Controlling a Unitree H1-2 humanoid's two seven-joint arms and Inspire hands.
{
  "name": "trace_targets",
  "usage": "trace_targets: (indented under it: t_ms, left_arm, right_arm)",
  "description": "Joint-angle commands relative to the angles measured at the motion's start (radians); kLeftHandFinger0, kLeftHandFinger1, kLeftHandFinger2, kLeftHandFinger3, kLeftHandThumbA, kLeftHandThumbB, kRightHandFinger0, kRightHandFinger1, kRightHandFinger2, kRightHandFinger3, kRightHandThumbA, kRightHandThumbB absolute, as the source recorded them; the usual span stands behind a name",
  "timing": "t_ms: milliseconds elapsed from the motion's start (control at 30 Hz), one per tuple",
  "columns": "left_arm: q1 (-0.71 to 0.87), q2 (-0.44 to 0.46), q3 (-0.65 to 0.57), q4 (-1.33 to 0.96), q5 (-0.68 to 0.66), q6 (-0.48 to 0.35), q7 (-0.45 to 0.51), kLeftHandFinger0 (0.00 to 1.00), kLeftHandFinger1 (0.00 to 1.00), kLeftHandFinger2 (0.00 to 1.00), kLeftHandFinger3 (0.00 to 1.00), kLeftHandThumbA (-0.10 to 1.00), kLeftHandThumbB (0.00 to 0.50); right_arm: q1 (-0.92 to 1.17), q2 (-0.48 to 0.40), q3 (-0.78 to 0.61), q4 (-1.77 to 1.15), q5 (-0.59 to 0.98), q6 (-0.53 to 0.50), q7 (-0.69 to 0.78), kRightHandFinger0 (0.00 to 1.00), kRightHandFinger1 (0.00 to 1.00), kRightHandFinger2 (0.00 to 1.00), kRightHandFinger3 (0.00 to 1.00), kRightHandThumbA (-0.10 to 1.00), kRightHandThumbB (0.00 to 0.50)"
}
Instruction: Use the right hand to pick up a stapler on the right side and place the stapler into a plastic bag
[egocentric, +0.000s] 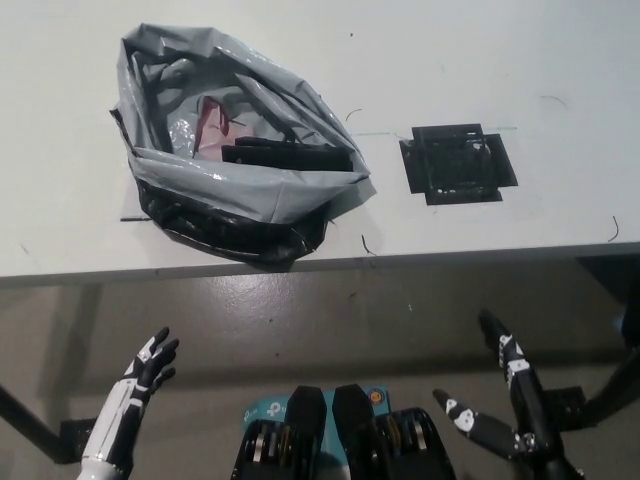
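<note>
Black right hand (515, 428) is logged at the lower right of the head view, below the table edge and over the floor. Its fingers (503, 350) are spread wide, 1 pointing up toward the table and another splayed toward picture left; nothing is held. White left hand (150, 366) is noted moving at the lower left, also short of the table edge; its dark-tipped fingers are parted and nothing is gripped. Both hands are well apart from everything on the table.

Grey-brown floor (330, 300) is seen between the hands and the white table (520, 60), whose near edge runs across the frame as a dark band.

Plastic bag (245, 195), grey with black lower folds, is recorded on the left half of the tabletop, near the front edge, with its mouth open upward. The stapler (290, 156), black and elongated, is found inside the bag, lying across the open mouth roughly parallel to the table edge. A pink-red item (211, 124) is seen deeper in the bag, just behind the stapler's left end; what it is cannot be told.

1 square of black tape (458, 164) is stuck to the tabletop to the right of the bag, apart from it. A few thin dark scratches are noted on the white surface near the bag and at the right edge.
</note>
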Motion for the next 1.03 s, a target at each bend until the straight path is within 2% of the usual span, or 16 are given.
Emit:
trace_targets:
  t_ms: [0,100,233,333,367,433,500,600,767,900,1000]
  left_arm:
    - [0.007,0.013,0.001,-0.038,-0.010,-0.024,-0.017,1.00,1.00,1.00,1.00,1.00,0.090]
    - [0.008,0.014,0.001,-0.032,-0.013,-0.030,-0.020,1.00,1.00,1.00,1.00,1.00,0.086]
    - [0.013,0.012,0.005,-0.024,-0.008,-0.035,-0.012,1.00,1.00,1.00,1.00,1.00,0.118]
    - [0.013,0.012,0.006,-0.020,-0.010,-0.037,-0.013,1.00,1.00,1.00,1.00,1.00,0.118]
    - [0.013,0.013,0.006,-0.019,-0.010,-0.037,-0.013,1.00,1.00,1.00,1.00,1.00,0.127]
    - [0.014,0.014,0.007,-0.017,-0.009,-0.037,-0.012,1.00,1.00,1.00,1.00,1.00,0.131]
    - [0.015,0.014,0.007,-0.016,-0.011,-0.040,-0.014,1.00,1.00,1.00,1.00,1.00,0.134]
    - [0.017,0.014,0.006,-0.016,-0.009,-0.044,-0.013,1.00,1.00,1.00,1.00,1.00,0.119]
    - [0.014,0.016,0.004,-0.007,-0.006,-0.051,-0.014,1.00,1.00,1.00,1.00,1.00,0.126]
    - [0.018,0.015,0.004,-0.011,-0.007,-0.050,-0.014,1.00,1.00,1.00,1.00,1.00,0.113]
    - [0.021,0.015,0.004,-0.010,-0.010,-0.052,-0.016,1.00,1.00,1.00,1.00,1.00,0.117]
  right_arm:
    - [0.013,0.009,-0.016,-0.003,0.021,-0.040,0.049,1.00,1.00,1.00,1.00,0.84,0.144]
    - [0.017,0.011,-0.022,-0.001,0.015,-0.037,0.056,1.00,1.00,1.00,1.00,0.84,0.149]
    - [0.012,0.012,-0.028,0.010,0.031,-0.035,0.080,1.00,1.00,1.00,1.00,0.85,0.149]
    - [0.013,0.014,-0.033,0.010,0.030,-0.031,0.089,1.00,1.00,1.00,1.00,0.84,0.144]
    - [0.012,0.015,-0.035,0.011,0.029,-0.033,0.089,1.00,1.00,1.00,1.00,0.85,0.162]
    - [0.012,0.017,-0.038,0.013,0.026,-0.035,0.092,1.00,1.00,1.00,1.00,0.86,0.164]
    - [0.013,0.020,-0.040,0.013,0.031,-0.034,0.099,1.00,1.00,1.00,1.00,0.85,0.153]
    - [0.013,0.021,-0.044,0.015,0.023,-0.039,0.104,1.00,1.00,1.00,1.00,0.83,0.143]
    - [0.013,0.022,-0.046,0.013,-0.010,-0.034,0.099,1.00,1.00,1.00,1.00,0.82,0.150]
    - [0.019,0.025,-0.047,0.006,-0.014,-0.022,0.102,1.00,1.00,1.00,1.00,0.82,0.159]
    - [0.018,0.025,-0.047,0.012,-0.020,-0.033,0.103,1.00,1.00,1.00,1.00,0.82,0.147]
